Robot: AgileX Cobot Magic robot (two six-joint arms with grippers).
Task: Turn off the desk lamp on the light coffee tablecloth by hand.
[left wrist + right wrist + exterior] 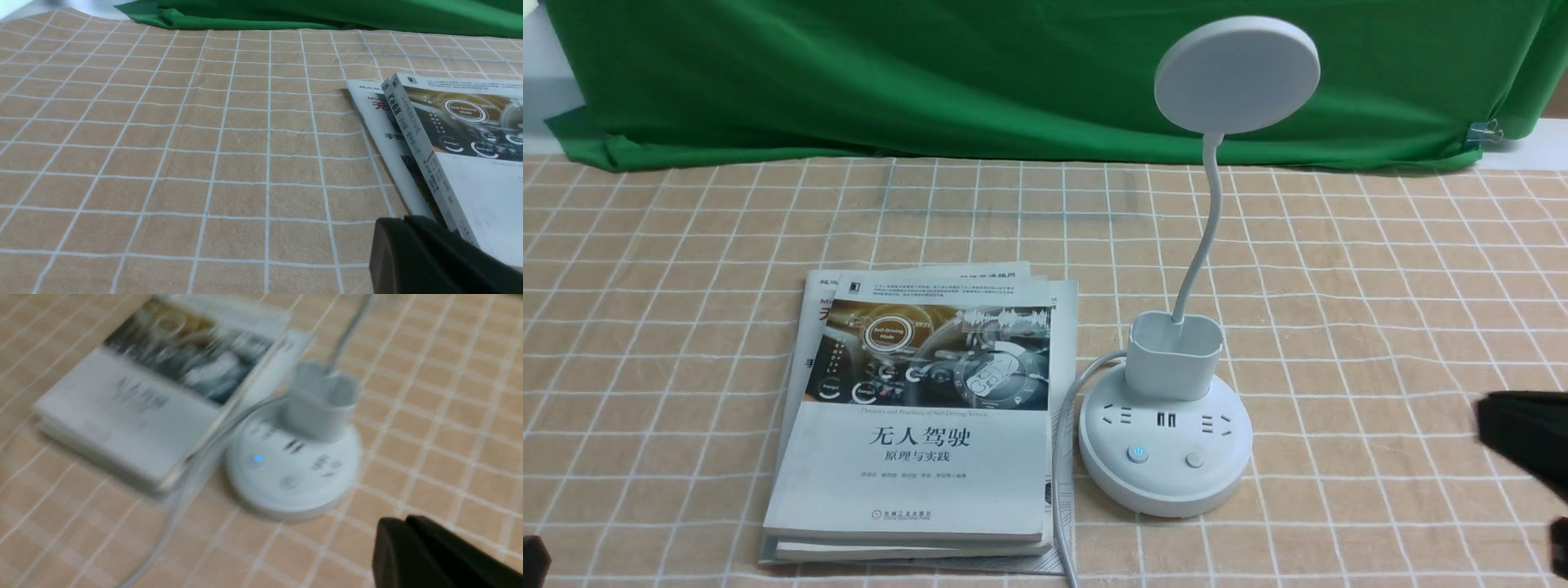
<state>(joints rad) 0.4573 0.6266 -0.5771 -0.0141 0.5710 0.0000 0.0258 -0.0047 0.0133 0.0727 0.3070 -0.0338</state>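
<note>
The white desk lamp stands on the light coffee tablecloth (1380, 269), its disc head (1236, 73) raised on a thin gooseneck above a cup holder (1174, 355) and round base (1165, 457). Of the two buttons on the base, the left button (1137, 454) glows blue and the right button (1194, 460) is unlit. My right gripper (1494, 425), a blurred black shape, hovers right of the base and apart from it. In the right wrist view this gripper (405, 520) is shut and empty, short of the base (292, 465). My left gripper (404, 220) is shut and empty beside the books.
A stack of books (923, 425) lies just left of the lamp base, with the lamp's white cord (1059, 457) running between them toward the front edge. A green backdrop cloth (849, 82) hangs behind. The left gripper's black tip (533, 559) shows at the bottom left corner.
</note>
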